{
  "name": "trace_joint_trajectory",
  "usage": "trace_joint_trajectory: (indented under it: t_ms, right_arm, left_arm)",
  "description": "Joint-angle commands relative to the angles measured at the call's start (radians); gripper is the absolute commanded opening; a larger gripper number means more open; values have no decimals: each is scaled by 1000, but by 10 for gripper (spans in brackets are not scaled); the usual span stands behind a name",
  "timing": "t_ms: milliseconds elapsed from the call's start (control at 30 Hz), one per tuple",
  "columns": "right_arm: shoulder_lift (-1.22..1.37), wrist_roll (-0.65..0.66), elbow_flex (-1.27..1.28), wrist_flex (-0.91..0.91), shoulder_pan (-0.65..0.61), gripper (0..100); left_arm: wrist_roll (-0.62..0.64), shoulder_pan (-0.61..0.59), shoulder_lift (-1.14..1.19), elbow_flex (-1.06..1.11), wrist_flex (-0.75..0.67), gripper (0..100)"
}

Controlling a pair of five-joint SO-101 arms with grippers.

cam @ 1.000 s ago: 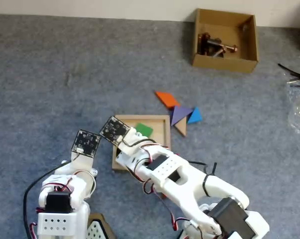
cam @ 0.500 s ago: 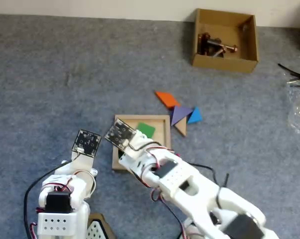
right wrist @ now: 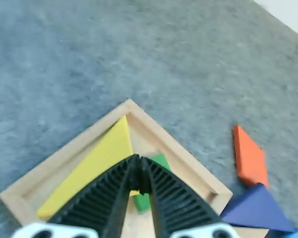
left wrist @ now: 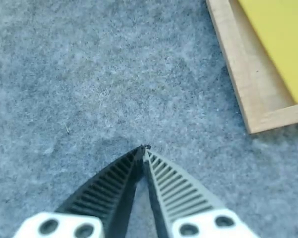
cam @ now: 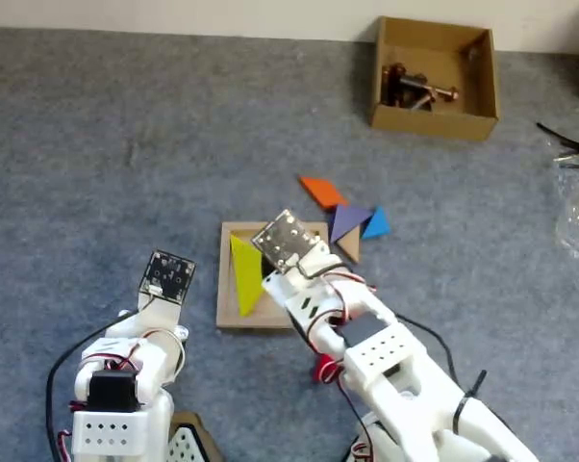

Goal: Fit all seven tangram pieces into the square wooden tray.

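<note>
tray [right wrist: 65,156] holds yellow triangle [right wrist: 97,163] and green piece [right wrist: 161,161].

Right arm [cam: 366,337] overhangs the tray's [cam: 221,279] right half — bare carpet [cam: 126,144] borders its left wall.

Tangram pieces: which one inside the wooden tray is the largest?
The yellow triangle, running along one side of the tray; the green piece beside it is much smaller.

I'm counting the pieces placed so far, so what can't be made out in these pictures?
High view: the right arm covers much of the tray.
Right wrist view: the right tool hides part of the green piece.
Left wrist view: the yellow triangle runs off the edge.
</note>
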Motion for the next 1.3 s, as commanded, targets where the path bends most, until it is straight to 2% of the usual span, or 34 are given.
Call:
trace_joint_trajectory:
  t_ms: [0,433,700,1267]
  right_arm:
    - [84,3,-18,-7,18,4]
    - [351,3,-151,-10,28,4]
    - [366,3,-151,-13,22,4]
    - [366,3,-151,-15,-104,4]
  left_arm:
    - [8,-4,-8,21,5,5]
    - [8,-4,-8,21,5,5]
    - [8,-4,-8,21,5,5]
    - [8,-4,-8,21,5,5]
